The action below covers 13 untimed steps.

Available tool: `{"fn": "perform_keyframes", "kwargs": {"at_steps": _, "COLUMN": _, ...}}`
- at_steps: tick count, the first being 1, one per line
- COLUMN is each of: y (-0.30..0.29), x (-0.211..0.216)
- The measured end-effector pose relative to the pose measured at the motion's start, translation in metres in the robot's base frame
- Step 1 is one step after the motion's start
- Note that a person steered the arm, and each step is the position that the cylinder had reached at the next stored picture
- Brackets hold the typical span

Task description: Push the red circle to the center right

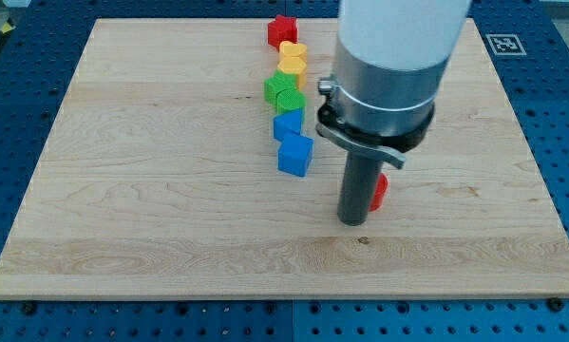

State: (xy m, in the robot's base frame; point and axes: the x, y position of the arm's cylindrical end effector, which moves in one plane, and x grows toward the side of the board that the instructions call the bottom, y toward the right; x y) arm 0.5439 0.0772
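Observation:
The red circle (379, 191) lies on the wooden board (151, 171), right of the middle, mostly hidden behind my rod. My tip (352, 220) rests on the board just left of and slightly below the red circle, touching or almost touching it. Only the circle's right edge shows.
A column of blocks runs down from the view's top centre: a red star (282, 29), a yellow heart (293, 51), a yellow block (291, 66), two green blocks (282, 92), a blue block (288, 123) and a blue cube (295, 155). The arm's wide body (393, 57) covers the upper right.

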Motion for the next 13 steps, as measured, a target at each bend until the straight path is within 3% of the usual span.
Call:
{"fn": "perform_keyframes", "kwargs": {"at_steps": 3, "y": 0.016, "x": -0.002}}
{"fn": "perform_keyframes", "kwargs": {"at_steps": 9, "y": -0.022, "x": -0.067}}
{"fn": "perform_keyframes", "kwargs": {"at_steps": 13, "y": 0.052, "x": -0.048}}
